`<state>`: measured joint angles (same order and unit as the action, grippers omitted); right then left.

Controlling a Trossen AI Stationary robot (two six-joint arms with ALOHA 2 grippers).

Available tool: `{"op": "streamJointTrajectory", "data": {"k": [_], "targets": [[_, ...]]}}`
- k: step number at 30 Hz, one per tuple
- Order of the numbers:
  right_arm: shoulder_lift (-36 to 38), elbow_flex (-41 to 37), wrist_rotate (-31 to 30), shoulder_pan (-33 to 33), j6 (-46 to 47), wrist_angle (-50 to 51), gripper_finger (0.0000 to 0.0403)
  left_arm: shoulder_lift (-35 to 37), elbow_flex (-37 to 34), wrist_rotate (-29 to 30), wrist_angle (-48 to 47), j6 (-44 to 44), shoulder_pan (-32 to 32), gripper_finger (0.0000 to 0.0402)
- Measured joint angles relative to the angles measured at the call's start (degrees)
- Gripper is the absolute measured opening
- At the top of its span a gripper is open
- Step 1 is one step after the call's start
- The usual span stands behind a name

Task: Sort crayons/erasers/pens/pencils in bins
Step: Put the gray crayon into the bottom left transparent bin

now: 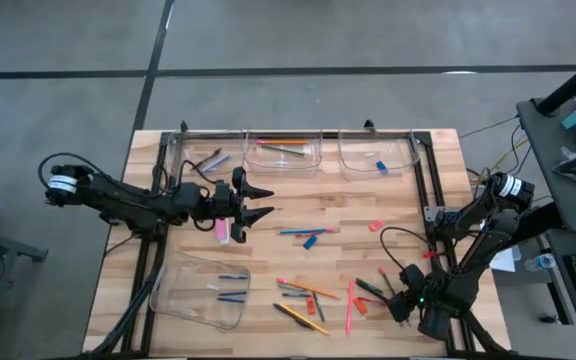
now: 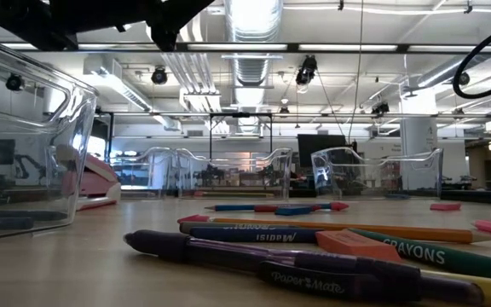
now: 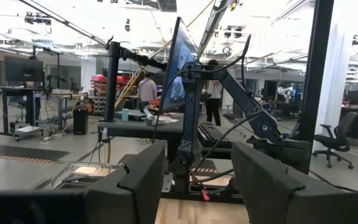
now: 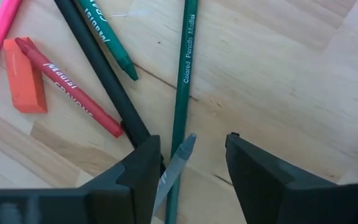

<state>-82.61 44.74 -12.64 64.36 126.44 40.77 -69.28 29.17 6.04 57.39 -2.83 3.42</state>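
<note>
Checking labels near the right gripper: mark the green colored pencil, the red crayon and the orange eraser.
green colored pencil [image 4: 184, 68], right wrist view, printed shaft.
red crayon [image 4: 67, 85], right wrist view, paper label.
orange eraser [image 4: 24, 78], right wrist view, top face.

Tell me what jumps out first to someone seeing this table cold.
The scatter of pencils, crayons and erasers across the near middle of the wooden table, ringed by clear bins. Next, the right pincer low over that scatter near the table's right edge, its fingers either side of a green pencil beside a black pen. The left pincer hangs open above a pink eraser left of centre.
</note>
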Motion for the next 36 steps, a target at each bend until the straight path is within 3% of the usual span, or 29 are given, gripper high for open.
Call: {"op": "streamJointTrajectory", "data": {"k": [36], "targets": [[0.0, -0.9, 0.1, 0.0, -0.6, -1.1, 0.0171, 0.0, 0.0, 0.0, 0.0, 0.0, 0.0, 0.0173]]}}
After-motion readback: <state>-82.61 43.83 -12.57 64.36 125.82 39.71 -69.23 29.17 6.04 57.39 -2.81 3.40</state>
